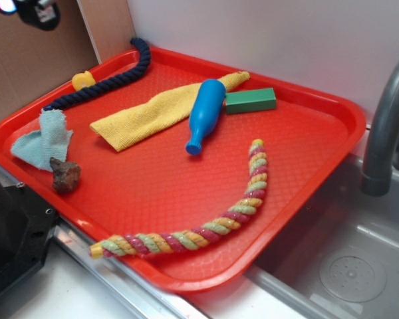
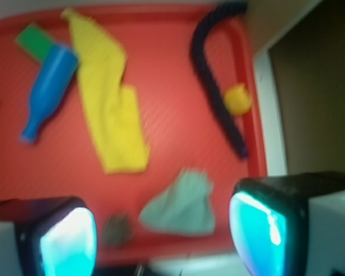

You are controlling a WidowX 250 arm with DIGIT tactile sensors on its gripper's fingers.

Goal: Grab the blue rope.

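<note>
Dark navy-blue twisted cord rope [image 2: 210,75], long and thin, curved along the far-right rim of the red plastic tray [image 1: 186,193], ahead of and slightly right of the gripper [image 2: 164,233] in the wrist view; one end hooked over the tray's back corner, the other trailing down toward the right edge. Gripper fingers [image 2: 264,227] spread wide apart, nothing between them, hovering above the near edge of the tray, well apart from the rope. Small yellow rounded object [image 2: 237,99] touching or just beside the rope on its right side. Crumpled pale blue-grey cloth scrap [image 2: 184,204] just ahead of the gap between the fingers, with a small brown lumpy object [image 2: 118,229] near the left finger. Yellow woven cloth [image 2: 112,109] stretched out further ahead and to the left. Bright blue plastic bottle [image 2: 46,86] lying on its side beyond that, far left, its base against a green rectangular block [image 2: 34,39]. Thick yellow-pink-green twisted rope [image 1: 213,219] curved across the opposite side of the tray in the exterior view, barely visible at the left edge of the wrist view. Wrist view blurred. Grey faucet [image 1: 386,126] and sink basin [image 1: 346,266] beside the tray.
</note>
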